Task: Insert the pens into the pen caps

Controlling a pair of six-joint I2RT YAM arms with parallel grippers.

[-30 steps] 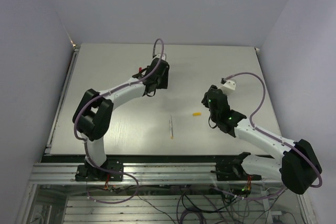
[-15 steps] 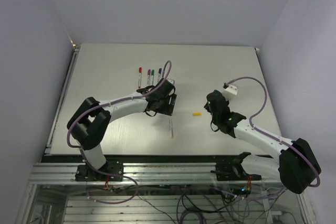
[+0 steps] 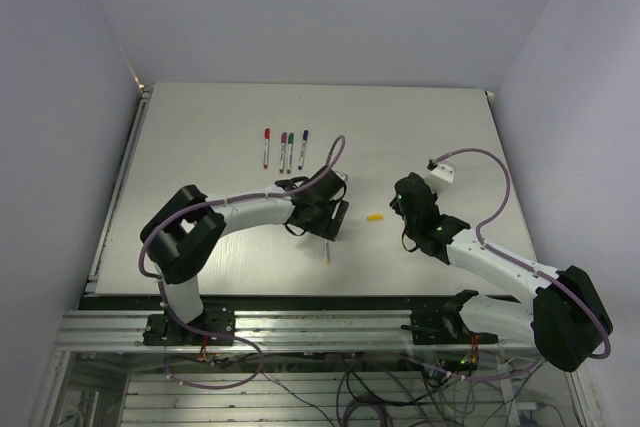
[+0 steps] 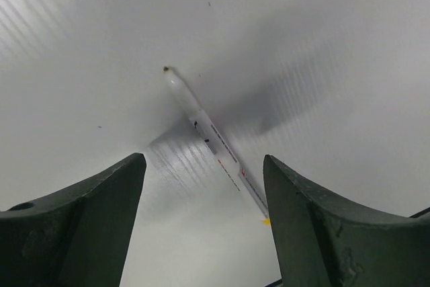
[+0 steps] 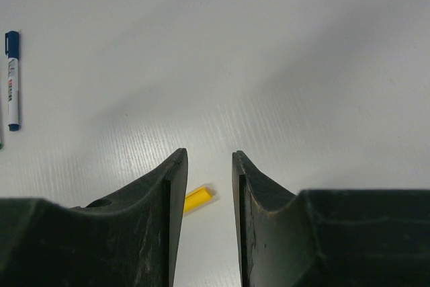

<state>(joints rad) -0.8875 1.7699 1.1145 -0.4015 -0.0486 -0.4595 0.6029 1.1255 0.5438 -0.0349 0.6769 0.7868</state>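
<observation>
The left hand (image 4: 201, 166) hovers wide open over an uncapped pen (image 4: 215, 142) lying flat on the worktop (image 4: 336, 85). The right hand (image 5: 209, 159) (jaws narrowly parted, holding nothing) hangs just beside the yellow cap (image 5: 198, 198). Four capped pens (image 3: 284, 150) lie farther back.

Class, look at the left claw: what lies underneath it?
Under the open left claw lies one uncapped white pen, flat on the table, touching neither finger. From above, the claw covers its far half; only the near end shows.
</observation>
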